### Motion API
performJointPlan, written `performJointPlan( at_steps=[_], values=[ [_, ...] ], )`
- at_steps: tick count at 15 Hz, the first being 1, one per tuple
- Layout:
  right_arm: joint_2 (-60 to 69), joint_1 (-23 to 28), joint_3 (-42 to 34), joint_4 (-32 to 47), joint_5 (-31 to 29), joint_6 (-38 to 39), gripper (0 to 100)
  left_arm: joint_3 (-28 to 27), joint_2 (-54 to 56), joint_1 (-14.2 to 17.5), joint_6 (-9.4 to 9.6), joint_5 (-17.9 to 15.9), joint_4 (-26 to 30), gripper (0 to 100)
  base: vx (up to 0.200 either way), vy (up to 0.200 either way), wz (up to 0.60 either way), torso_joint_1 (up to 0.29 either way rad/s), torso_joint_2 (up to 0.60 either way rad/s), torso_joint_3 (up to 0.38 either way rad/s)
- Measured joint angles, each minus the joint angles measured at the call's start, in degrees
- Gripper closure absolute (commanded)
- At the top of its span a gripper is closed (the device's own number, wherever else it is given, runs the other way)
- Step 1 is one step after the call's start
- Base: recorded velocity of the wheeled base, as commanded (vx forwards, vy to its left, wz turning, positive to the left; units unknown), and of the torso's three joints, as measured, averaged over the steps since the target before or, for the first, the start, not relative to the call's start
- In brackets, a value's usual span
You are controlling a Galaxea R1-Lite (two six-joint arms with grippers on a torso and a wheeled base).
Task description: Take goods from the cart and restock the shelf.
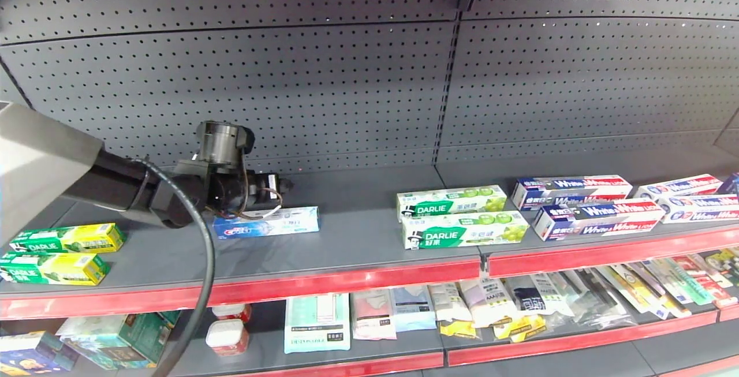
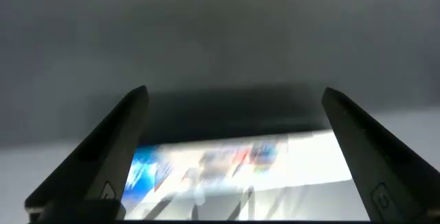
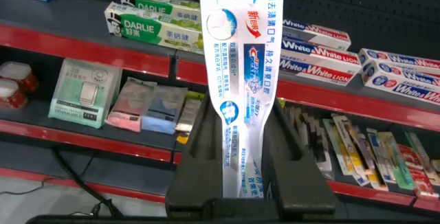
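Observation:
A blue-and-white toothpaste box [image 1: 267, 221] lies flat on the grey shelf board [image 1: 358, 238], left of centre. My left gripper [image 1: 282, 185] hangs low over the box's left part, reaching in from the left. In the left wrist view its fingers [image 2: 127, 138] stand wide apart and open, with the box [image 2: 234, 165] lying across the gap beneath them. My right gripper [image 3: 244, 159] is shut on a second blue-and-white toothpaste box [image 3: 239, 59], held upright in front of the shelves.
Two green toothpaste boxes [image 1: 462, 218] and blue-and-white boxes [image 1: 594, 206] lie to the right on the same board, yellow-green ones [image 1: 58, 253] at the left. The lower shelf [image 1: 369, 359] carries packets and toothbrushes. A red shelf edge [image 1: 346, 282] runs along the front.

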State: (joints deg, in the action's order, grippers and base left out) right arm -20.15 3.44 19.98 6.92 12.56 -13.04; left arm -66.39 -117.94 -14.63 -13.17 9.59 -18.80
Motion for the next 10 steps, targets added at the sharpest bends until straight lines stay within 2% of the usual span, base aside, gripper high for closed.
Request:
performJointPlan(
  at_steps=[2, 5, 10],
  values=[
    [0.09, 0.00, -0.30, 0.00, -0.02, 0.02, 100, -3.06, -2.04, -0.78, -0.43, 1.05, 3.01, 0, 0.000, 0.000, 0.00, 0.000, 0.00, 0.000],
    [0.21, 0.00, -0.52, 0.00, -0.02, 0.02, 100, -4.30, -3.33, -2.45, -3.22, 1.40, 4.05, 0, 0.000, 0.000, 0.00, -0.001, 0.02, -0.001],
    [0.37, 0.00, -0.96, -0.06, 0.00, 0.05, 100, -4.80, -4.13, -2.54, -4.46, 2.63, 5.52, 0, 0.000, 0.000, 0.00, 0.000, 0.00, 0.000]
  ],
)
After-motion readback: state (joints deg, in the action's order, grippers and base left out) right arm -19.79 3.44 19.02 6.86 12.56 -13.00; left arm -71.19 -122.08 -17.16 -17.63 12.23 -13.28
